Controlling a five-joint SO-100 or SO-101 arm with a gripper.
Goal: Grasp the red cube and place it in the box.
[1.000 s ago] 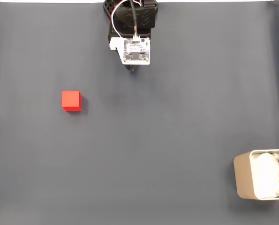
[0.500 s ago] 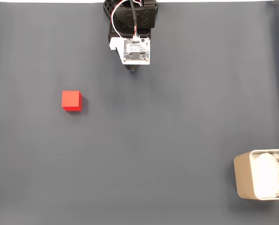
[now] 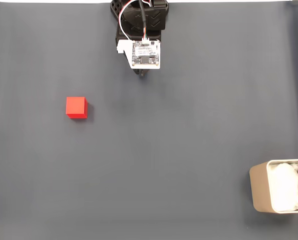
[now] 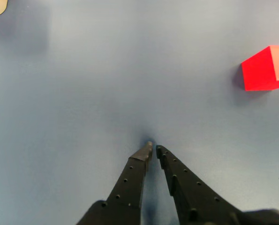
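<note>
A matt, dark grey-blue sheet point(image 3: 189, 150) covers the table, smooth apart from faint creases near its edges, and on it sits the red cube point(image 3: 76, 107), its plain faces dull and unreflective like moulded plastic. The gripper point(image 4: 153, 149), seen in the wrist view, is matt black plastic, its fingers point(image 4: 132, 180) dotted with small round holes, while the fixed view shows a bare white circuit board point(image 3: 145, 54) and glossy red and white wires point(image 3: 122, 17) on the arm. The box point(image 3: 260, 190) has smooth beige-grey walls with a soft sheen, lined with wrinkled white material point(image 3: 286, 187) that looks like paper or thin cloth.
</note>
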